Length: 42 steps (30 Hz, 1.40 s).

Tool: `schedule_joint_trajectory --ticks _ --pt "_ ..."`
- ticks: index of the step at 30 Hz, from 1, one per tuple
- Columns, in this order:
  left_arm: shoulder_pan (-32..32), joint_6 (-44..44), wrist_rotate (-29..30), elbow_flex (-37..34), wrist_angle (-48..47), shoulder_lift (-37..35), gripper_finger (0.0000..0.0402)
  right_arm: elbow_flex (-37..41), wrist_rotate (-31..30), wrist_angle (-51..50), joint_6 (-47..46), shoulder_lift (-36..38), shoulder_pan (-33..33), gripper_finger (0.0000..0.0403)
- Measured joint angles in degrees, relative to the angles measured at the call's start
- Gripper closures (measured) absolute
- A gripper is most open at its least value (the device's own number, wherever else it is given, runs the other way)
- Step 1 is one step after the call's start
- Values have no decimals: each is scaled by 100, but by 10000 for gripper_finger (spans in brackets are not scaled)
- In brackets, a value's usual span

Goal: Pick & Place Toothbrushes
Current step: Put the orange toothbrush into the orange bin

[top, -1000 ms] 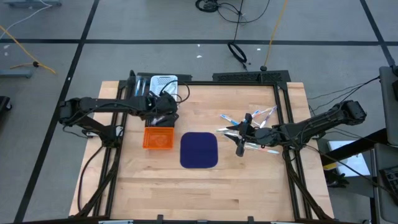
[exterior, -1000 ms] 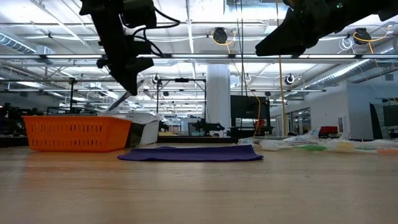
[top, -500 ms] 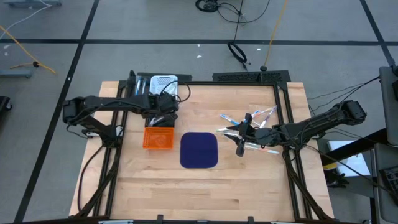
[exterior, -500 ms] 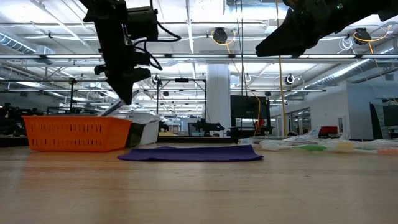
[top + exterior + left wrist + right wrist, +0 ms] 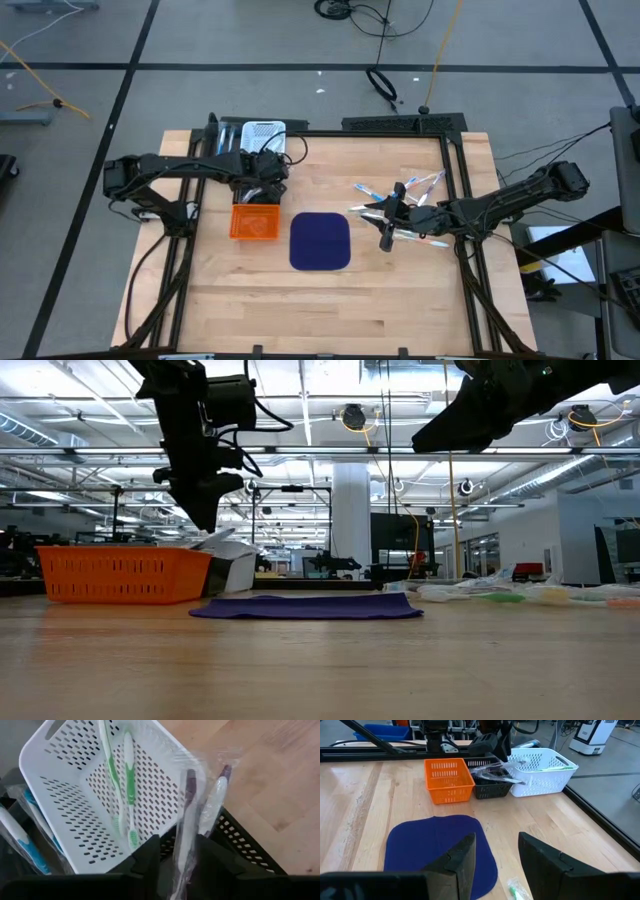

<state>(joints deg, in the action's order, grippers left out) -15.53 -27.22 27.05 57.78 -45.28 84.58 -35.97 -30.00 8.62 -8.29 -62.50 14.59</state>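
orange basket (image 5: 448, 781), slotted walls | black basket (image 5: 491, 787), perforated | white basket (image 5: 100, 785), rows of dark slots | mat (image 5: 320, 241) deep blue, plain | surface (image 5: 400, 290) pale wood planks | two toothbrushes in white basket (image 5: 125, 785) green-and-white | wrapped toothbrush (image 5: 186, 827) purple and white, clear film | arms dark

wrapped toothbrushes (image 5: 405, 212) scattered on table
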Motion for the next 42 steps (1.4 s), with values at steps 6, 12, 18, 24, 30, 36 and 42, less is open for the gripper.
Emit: schedule_joint_trajectory --ticks 6,12,18,24,30,36,42 --pt "0 131 -13 0 59 0 230 0 1 -74 -3 0 0 264" --pt "38 283 -203 0 387 -44 206 0 4 -404 -215 0 0 264" --pt "212 699 -403 0 1102 -79 204 0 32 -1245 -713 0 0 264" --pt "478 1314 -1061 0 2283 -74 204 0 428 -2356 -1554 0 0 264" --pt "742 1813 -1569 0 3378 -74 203 0 1351 -3361 -2339 0 2 264" --pt "949 2183 -2097 0 4100 -74 203 0 2211 -4251 -2938 0 13 264" --pt "1134 2415 -2234 0 4432 -74 204 0 2733 -5018 -3317 0 13 264"
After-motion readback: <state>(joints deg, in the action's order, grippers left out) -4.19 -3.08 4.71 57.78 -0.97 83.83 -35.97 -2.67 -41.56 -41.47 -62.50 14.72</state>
